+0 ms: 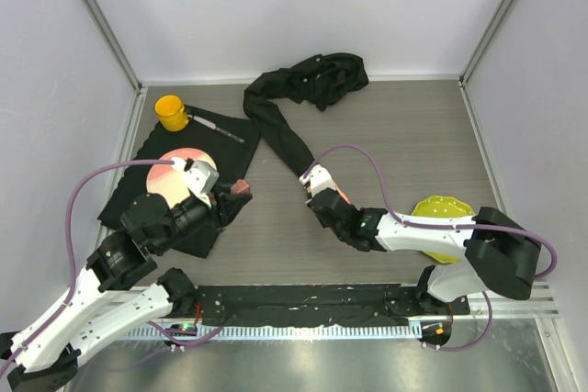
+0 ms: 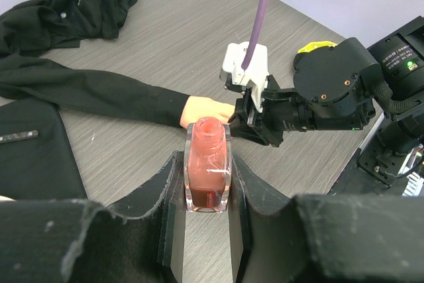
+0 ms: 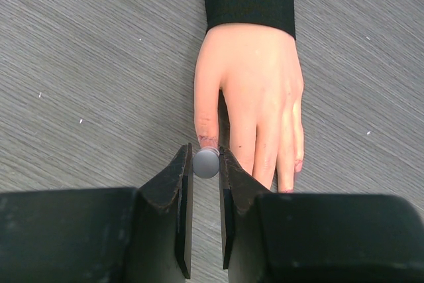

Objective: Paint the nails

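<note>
The pale peach mannequin hand (image 3: pixel 258 91) lies flat, fingers toward my right gripper, its black sleeve (image 1: pixel 276 130) running to the back. The nails show as faint reddish smears at the fingertips (image 3: pixel 298 164). My right gripper (image 3: pixel 205 164) is shut on the polish cap (image 3: pixel 206 162), a small grey-white round knob, right at the thumb tip (image 3: pixel 207 138); the brush below it is hidden. My left gripper (image 2: pixel 208 193) is shut on the open pinkish-red polish bottle (image 2: pixel 208 164), upright, left of the hand (image 2: pixel 202 109). In the top view the right gripper (image 1: pixel 323 197) covers most of the hand.
A black mat (image 1: pixel 147 199) at the left holds a pink plate (image 1: pixel 179 172), a yellow cup (image 1: pixel 171 111) and a slim tool (image 1: pixel 219 126). A yellow-green bowl (image 1: pixel 441 222) sits under the right arm. The sleeve's bunched black cloth (image 1: pixel 322 75) lies at the back.
</note>
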`<action>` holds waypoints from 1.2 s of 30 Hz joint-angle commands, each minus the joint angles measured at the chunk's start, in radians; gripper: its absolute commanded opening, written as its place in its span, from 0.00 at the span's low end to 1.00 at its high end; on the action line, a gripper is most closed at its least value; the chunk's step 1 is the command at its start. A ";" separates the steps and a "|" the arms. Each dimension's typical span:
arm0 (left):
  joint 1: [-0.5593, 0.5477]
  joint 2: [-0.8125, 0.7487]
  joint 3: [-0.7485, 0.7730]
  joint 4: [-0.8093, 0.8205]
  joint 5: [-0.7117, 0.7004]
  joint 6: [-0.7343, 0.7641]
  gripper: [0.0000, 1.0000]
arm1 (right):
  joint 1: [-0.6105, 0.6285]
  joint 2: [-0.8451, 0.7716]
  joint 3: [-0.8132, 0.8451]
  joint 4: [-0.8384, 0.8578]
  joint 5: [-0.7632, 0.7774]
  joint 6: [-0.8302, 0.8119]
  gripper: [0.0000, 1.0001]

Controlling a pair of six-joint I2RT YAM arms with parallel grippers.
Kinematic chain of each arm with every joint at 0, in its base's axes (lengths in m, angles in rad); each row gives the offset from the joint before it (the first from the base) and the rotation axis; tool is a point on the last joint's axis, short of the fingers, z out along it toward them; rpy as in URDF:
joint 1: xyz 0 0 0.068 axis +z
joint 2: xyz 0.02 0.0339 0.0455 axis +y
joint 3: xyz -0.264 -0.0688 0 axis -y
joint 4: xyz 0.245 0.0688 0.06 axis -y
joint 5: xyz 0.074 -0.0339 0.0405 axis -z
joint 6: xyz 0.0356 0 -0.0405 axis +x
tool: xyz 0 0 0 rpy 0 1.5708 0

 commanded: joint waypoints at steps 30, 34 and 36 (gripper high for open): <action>0.010 0.001 0.000 0.056 0.009 -0.008 0.00 | 0.000 -0.022 -0.004 -0.010 0.023 0.020 0.01; 0.008 0.001 0.000 0.056 0.011 -0.006 0.00 | 0.000 -0.019 -0.006 0.002 0.001 0.016 0.01; 0.008 0.001 0.000 0.054 0.011 -0.008 0.00 | 0.000 -0.015 -0.004 0.002 0.000 0.017 0.01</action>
